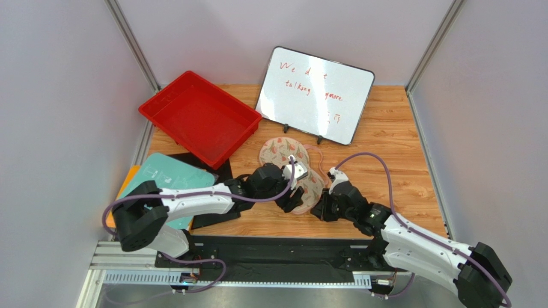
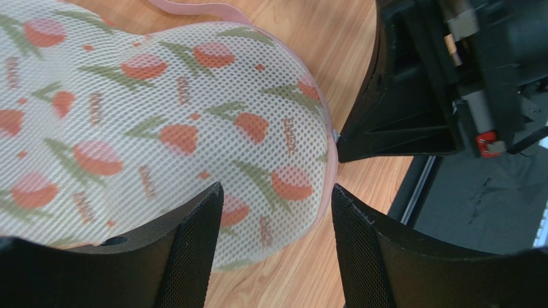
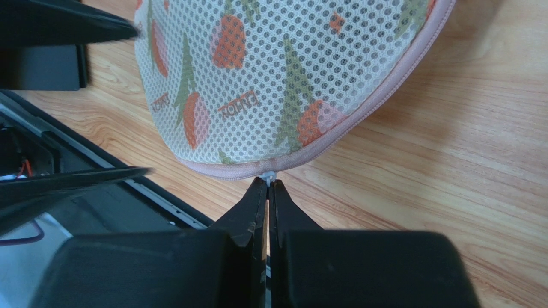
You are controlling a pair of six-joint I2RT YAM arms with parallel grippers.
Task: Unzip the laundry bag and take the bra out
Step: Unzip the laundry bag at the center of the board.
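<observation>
The laundry bag [image 1: 281, 153] is a cream mesh pouch with red tulip print and pink zipper edging, lying flat on the wooden table. My left gripper [image 2: 276, 192] is open, its two black fingers astride the bag's near lobe [image 2: 161, 115], just above the fabric. My right gripper [image 3: 269, 183] is shut on the small pale zipper pull [image 3: 270, 174] at the bag's pink edge [image 3: 283, 77]. In the top view the left gripper [image 1: 296, 194] and the right gripper [image 1: 319, 206] meet at the bag's near end. The bra is hidden.
A red tray [image 1: 199, 119] stands at the back left and a whiteboard [image 1: 315, 93] leans behind the bag. A teal board [image 1: 168, 172] on a black mat [image 1: 215, 215] lies at the left. The metal rail [image 1: 257, 260] runs along the near edge.
</observation>
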